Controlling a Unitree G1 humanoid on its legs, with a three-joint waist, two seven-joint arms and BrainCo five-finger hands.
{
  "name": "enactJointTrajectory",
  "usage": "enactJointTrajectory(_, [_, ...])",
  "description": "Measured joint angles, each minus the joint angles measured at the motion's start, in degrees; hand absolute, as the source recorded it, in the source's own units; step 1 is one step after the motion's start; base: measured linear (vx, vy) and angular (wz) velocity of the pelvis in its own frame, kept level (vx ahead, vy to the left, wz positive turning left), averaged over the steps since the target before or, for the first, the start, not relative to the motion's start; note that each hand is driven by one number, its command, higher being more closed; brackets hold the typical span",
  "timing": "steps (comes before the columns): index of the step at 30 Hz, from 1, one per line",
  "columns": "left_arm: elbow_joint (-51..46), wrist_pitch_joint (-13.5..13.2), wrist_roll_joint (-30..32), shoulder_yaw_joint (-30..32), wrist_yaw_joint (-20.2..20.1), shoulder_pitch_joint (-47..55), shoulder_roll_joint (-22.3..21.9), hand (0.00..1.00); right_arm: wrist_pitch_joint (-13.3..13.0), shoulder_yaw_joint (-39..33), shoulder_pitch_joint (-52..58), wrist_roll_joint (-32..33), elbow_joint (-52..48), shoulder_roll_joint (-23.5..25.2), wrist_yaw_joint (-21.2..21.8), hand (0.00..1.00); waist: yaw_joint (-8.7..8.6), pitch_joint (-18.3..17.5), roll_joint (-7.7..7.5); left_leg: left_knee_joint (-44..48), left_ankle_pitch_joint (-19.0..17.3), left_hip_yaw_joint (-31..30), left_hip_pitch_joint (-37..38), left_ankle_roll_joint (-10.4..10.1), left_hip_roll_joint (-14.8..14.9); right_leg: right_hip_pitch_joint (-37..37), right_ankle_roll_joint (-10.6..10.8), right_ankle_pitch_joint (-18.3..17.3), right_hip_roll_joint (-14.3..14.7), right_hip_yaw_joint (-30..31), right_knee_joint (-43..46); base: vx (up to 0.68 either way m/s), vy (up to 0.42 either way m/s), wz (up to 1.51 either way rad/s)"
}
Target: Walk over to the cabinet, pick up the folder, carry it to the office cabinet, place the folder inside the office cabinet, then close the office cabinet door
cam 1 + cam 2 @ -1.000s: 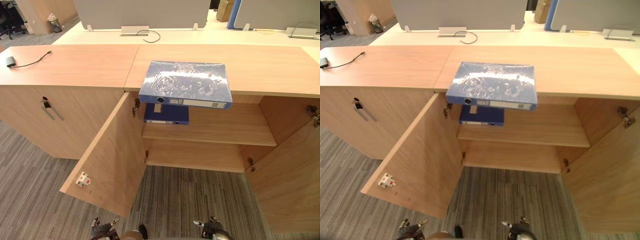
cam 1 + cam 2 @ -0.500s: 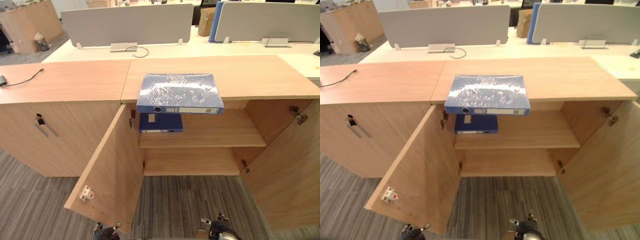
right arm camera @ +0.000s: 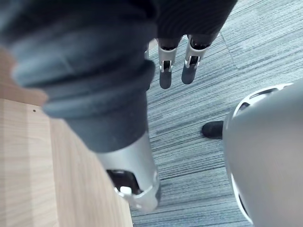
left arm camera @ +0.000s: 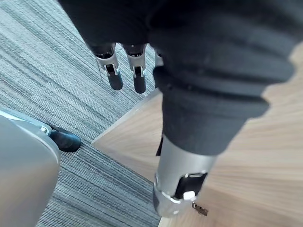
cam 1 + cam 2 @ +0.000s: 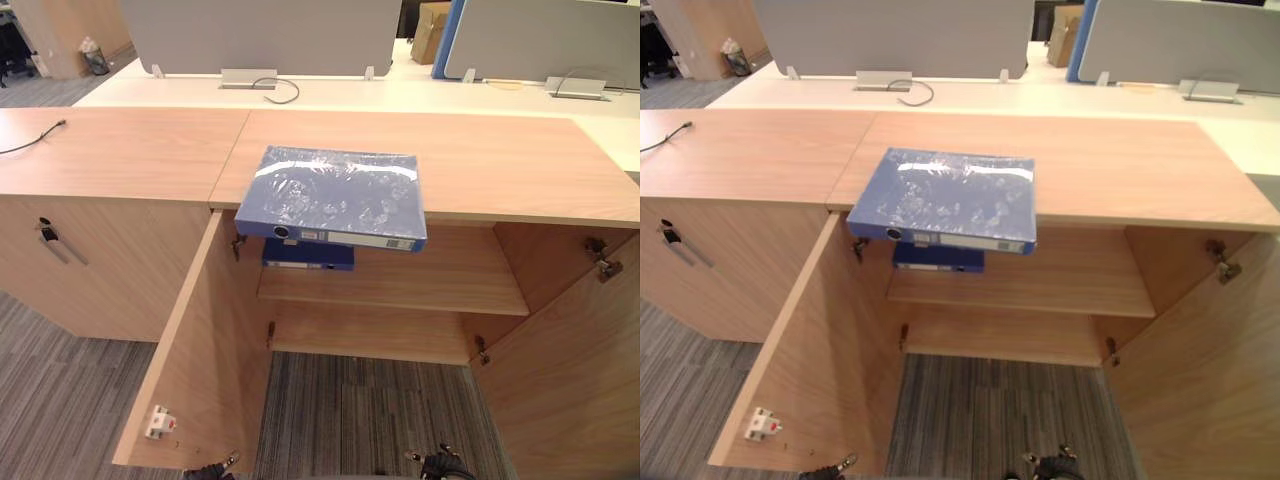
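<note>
A blue folder (image 5: 335,195) in shiny wrap lies flat on the wooden cabinet top (image 5: 500,165), its spine overhanging the front edge. Below it the office cabinet stands with both doors swung out, the left door (image 5: 195,350) and the right door (image 5: 575,360). A second blue folder (image 5: 308,256) lies on the upper shelf (image 5: 430,280) inside. My left hand (image 4: 137,78) hangs low beside the left door's edge, fingers straight and holding nothing. My right hand (image 3: 165,73) hangs over the carpet by the right door, also open with nothing in it.
A closed cabinet (image 5: 110,270) with a key in its lock (image 5: 45,232) adjoins on the left. White desks with grey partition panels (image 5: 255,35) and a cable (image 5: 283,92) stand behind. Striped grey carpet (image 5: 370,410) lies between the open doors.
The whole picture has shifted, so the camera moved; the cabinet now sits slightly lower and closer. The folder lies where it was, and both hands still hang low.
</note>
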Motion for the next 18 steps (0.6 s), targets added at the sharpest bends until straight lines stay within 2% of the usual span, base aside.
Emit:
enactJointTrajectory(4, [-0.12,0.04,-0.41,-2.98,-0.94,-0.22,1.93,0.00,0.01,0.05,0.10,-0.19,0.23,0.28,0.01,0.00,-0.13,1.59,-0.68,3.50,0.01,-0.73,-0.63,0.01,-0.53,2.73,-0.12,0.52,-0.33,-0.89,-1.85,-0.02,0.037,0.17])
enactJointTrajectory(7, [-1.30,0.04,-1.95,-4.90,-2.05,0.03,3.26,0.00,0.00,0.21,0.09,-0.18,0.21,0.50,0.03,0.00,0.05,2.75,-1.18,13.19,-0.07,-0.11,-5.02,0.13,-0.37,4.22,-0.64,-0.06,-0.45,-1.60,-2.98,-0.09,-0.038,0.16])
enactJointTrajectory(8, [-2.65,-0.03,-3.49,-5.07,-2.62,0.33,3.25,0.00,-0.10,0.18,0.14,-0.14,0.01,0.25,0.03,0.00,0.60,4.58,-1.25,20.87,-0.19,1.92,-7.29,0.31,0.79,6.09,-1.08,-0.35,-0.06,-1.64,-3.21,-0.14,-0.050,0.06])
enactJointTrajectory(9, [-3.54,-0.09,-4.06,-5.08,-2.95,0.69,3.08,0.00,-0.11,0.12,0.15,-0.16,-0.16,0.14,0.04,0.00,0.82,5.04,-0.96,24.83,-0.46,2.22,-8.75,0.49,1.51,6.93,-1.27,-0.50,0.11,-1.64,-3.13,-0.16,-0.030,0.03])
enactJointTrajectory(10, [-3.71,-0.19,-4.10,-5.13,-3.19,0.79,3.05,0.00,-0.11,0.12,0.15,-0.16,-0.16,-0.02,0.04,0.00,0.84,4.99,-0.90,25.57,-0.82,2.23,-9.27,0.43,1.44,6.88,-1.27,-0.51,0.10,-1.63,-3.10,-0.08,0.041,-0.03])
enactJointTrajectory(12, [-4.35,-0.36,-4.06,-6.58,-3.84,1.82,2.98,0.00,-0.10,0.00,0.18,-0.12,-0.35,-0.65,0.09,0.00,0.83,4.69,0.10,20.27,-3.42,2.74,-8.67,0.84,-1.06,5.60,-1.20,-0.50,0.58,-0.92,-2.63,-0.04,0.112,-0.10])
enactJointTrajectory(13, [-4.33,-0.35,-3.59,-7.18,-3.89,2.06,2.84,0.00,-0.10,0.01,0.18,-0.17,-0.55,-0.72,0.15,0.00,0.89,4.48,0.80,15.73,-4.54,4.31,-6.64,2.02,-0.81,5.16,-1.05,-0.39,1.24,-0.44,-2.60,0.01,0.126,-0.10])
enactJointTrajectory(14, [-4.33,-0.35,-3.58,-7.13,-4.08,2.01,2.86,0.00,-0.08,-0.02,0.13,-0.26,-0.51,-0.73,0.17,0.00,0.92,4.51,0.78,12.71,-4.68,4.37,-5.24,2.46,-1.02,4.97,-1.02,-0.31,1.63,0.18,-2.77,0.06,0.087,-0.09])
enactJointTrajectory(16, [-4.35,-0.29,-3.32,-6.86,-4.96,1.95,3.54,0.00,-0.02,-0.01,0.59,-0.26,-1.13,0.50,0.35,0.00,1.29,4.43,-0.71,7.94,-2.20,4.98,-3.48,3.48,-3.39,5.19,-0.93,1.42,0.80,2.83,-4.14,0.10,0.069,-0.03])
enactJointTrajectory(18, [-4.17,-0.27,-3.19,-6.85,-5.19,2.22,3.23,0.00,-0.03,-0.01,1.01,-0.28,-1.85,0.50,0.66,0.00,1.09,4.17,-0.32,5.34,-1.07,5.24,-1.76,4.00,-4.55,5.61,-0.89,1.41,-0.15,2.86,-4.52,0.09,0.080,0.02])
